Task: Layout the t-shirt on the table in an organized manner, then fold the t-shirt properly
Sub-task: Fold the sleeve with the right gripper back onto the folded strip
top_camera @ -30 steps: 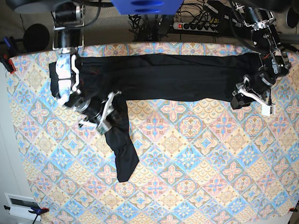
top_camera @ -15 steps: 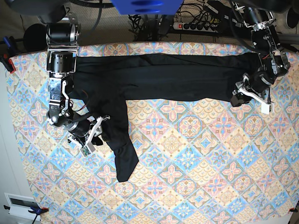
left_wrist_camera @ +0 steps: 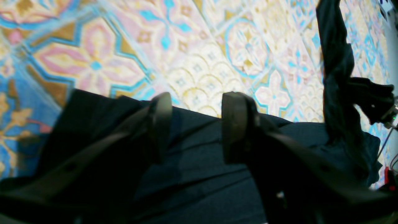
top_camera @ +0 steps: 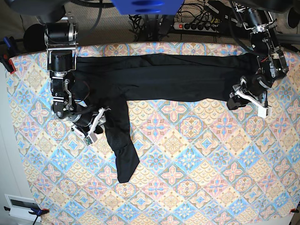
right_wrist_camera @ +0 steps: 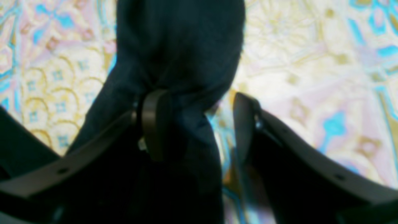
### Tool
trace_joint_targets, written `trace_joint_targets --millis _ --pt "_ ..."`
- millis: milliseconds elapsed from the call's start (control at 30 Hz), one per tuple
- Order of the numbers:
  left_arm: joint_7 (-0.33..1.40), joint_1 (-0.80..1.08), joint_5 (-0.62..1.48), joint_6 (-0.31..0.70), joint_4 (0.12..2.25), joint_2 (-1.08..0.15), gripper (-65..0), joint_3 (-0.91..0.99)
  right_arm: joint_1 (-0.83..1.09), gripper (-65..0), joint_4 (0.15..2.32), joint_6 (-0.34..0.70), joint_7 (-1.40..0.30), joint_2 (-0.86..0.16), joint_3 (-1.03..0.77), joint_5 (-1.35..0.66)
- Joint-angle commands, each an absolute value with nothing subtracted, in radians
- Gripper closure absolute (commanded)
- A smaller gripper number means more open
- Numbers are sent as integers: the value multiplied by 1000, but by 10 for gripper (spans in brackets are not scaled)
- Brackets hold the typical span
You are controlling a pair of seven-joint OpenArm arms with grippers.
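Base view: the t-shirt [top_camera: 159, 77] lies on the table [top_camera: 201, 173] as a long band along the far edge, with one sleeve trailing toward the near side. This stretched shape suggests the layout step is under way, not the fold. The left hand [top_camera: 244, 97] sits at one end of the band, the right hand [top_camera: 93, 126] beside the trailing sleeve.

Left wrist view: the left hand [left_wrist_camera: 196, 124] has its jaws set apart over the garment's lower edge. Cloth lies beneath them; none is visibly pinched. The hand hovers well above that end.

Right wrist view: the right hand [right_wrist_camera: 199, 124] stands wide. One finger [right_wrist_camera: 154, 123] touches the sleeve; the other is over bare table. Nothing is clamped, which suggests a coming grasp.
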State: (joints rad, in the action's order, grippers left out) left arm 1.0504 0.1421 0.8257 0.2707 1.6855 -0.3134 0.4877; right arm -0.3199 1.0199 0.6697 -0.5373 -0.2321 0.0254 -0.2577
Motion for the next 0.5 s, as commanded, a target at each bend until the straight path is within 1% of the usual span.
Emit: trace_joint_targets --millis 0,133,233,300,433,467 --pt "1033 133 843 275 1702 -331 -255 495 -341 -309 1017 677 -529 -236 45 -263" --pt "1033 111 843 275 1702 -331 -255 484 -341 -308 970 677 -499 -236 85 -263" --pt "1033 111 843 275 1702 -331 -255 481 -341 -274 958 677 -489 -236 99 -263" --pt "1033 105 843 275 1702 -331 -255 481 -341 -213 960 677 -489 -236 105 -263" --pt "1033 101 843 275 1702 -331 -255 481 -340 -54 964 679 -489 -236 99 -263" --pt "1033 101 843 275 1702 -331 -255 481 -340 -23 967 679 -489 -236 99 -268"
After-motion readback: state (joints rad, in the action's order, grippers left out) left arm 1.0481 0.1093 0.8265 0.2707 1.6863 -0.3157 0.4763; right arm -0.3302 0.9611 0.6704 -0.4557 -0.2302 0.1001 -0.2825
